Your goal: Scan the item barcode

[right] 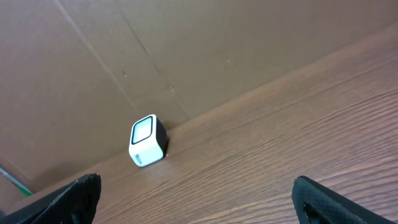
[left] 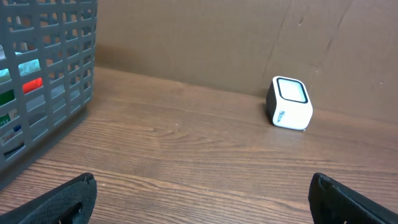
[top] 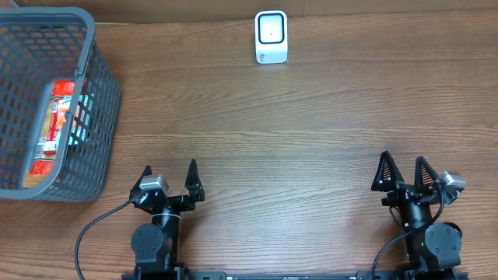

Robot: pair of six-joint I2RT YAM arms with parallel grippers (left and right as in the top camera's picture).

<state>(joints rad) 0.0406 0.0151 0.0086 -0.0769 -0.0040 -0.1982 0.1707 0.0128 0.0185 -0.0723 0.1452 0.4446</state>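
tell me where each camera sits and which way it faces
Overhead: above the brown wooden table, looking straight down; both arms show, left gripper and right gripper open.
Left wrist: low over the table, facing the brown cardboard back wall; grey plastic mesh basket left; left fingertips at bottom corners.
Right wrist: low, tilted, facing that wall; right fingertips at bottom corners.
Shared: all three show the white cube-shaped scanner.

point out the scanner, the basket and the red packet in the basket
scanner [top: 271, 31], overhead view, on its dark-framed window
basket [top: 103, 109], overhead view, on the mesh wall toward the table's middle
red packet [top: 48, 132], overhead view, on its upper face inside the basket
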